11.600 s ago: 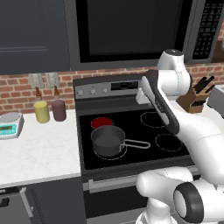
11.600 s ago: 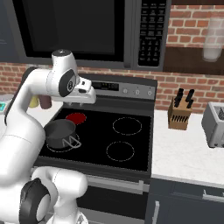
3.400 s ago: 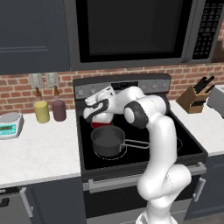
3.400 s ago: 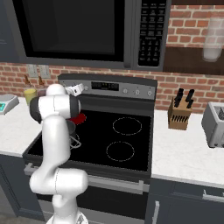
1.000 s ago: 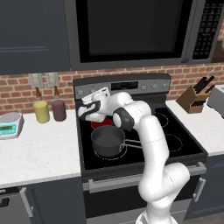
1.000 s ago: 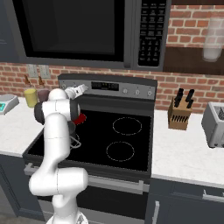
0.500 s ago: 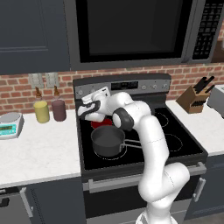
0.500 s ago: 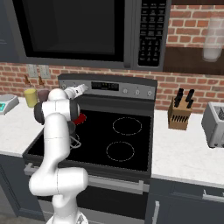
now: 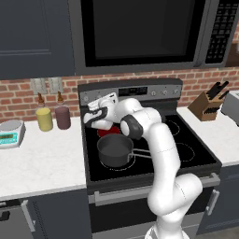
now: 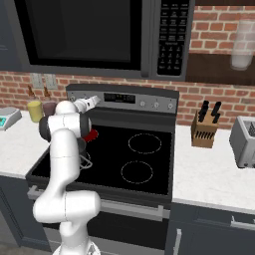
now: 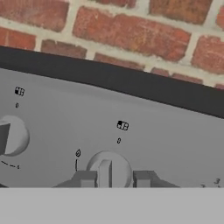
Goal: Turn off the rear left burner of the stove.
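Note:
The stove (image 9: 186, 135) is a black glass-top range with a grey back panel (image 9: 154, 91). Its rear left burner (image 9: 105, 132) glows bright red, partly hidden behind my hand and a pot; it also shows red beside my arm (image 10: 91, 135). My gripper (image 9: 89, 112) (image 10: 93, 101) is up against the left end of the back panel. In the hand view my gripper (image 11: 114, 178) is open, one fingertip on each side of a round grey knob (image 11: 108, 168) with an upright ridge. A second knob (image 11: 11, 135) sits further left.
A dark pot (image 9: 114, 150) with a long handle stands on the front left zone, just below my arm. A yellow jar (image 9: 45, 119), a purple jar (image 9: 62, 116) and a scale (image 9: 10, 133) stand on the left counter. A knife block (image 10: 204, 130) and toaster (image 10: 244, 142) stand at right, with the microwave (image 9: 140, 32) overhead.

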{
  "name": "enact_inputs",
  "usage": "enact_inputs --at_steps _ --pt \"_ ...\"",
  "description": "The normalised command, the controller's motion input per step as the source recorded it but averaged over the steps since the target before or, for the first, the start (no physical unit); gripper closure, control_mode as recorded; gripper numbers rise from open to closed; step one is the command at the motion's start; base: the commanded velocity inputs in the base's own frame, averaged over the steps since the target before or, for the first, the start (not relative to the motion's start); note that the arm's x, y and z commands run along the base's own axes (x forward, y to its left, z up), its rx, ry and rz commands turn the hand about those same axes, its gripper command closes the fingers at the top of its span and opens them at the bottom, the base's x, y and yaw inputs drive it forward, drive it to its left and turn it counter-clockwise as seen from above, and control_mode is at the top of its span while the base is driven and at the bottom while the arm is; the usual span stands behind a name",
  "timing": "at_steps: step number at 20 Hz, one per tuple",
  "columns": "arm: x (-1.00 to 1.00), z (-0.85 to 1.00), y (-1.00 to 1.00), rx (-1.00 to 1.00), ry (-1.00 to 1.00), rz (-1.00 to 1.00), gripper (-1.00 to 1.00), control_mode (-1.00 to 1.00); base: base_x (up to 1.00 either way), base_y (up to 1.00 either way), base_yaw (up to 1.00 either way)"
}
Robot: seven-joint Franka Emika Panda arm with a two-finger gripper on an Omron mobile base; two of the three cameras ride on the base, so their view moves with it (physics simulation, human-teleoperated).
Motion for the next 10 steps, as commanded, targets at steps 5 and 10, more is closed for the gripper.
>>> enact_inputs --at_steps 5,10 --pt "0.17 0.28 -0.02 0.14 0.05 0.00 1.00 -1.00 0.00 0.00 0.00" --pt "0.22 0.37 -0.08 0.27 0.08 -0.02 1.00 -1.00 0.00 0.00 0.00"
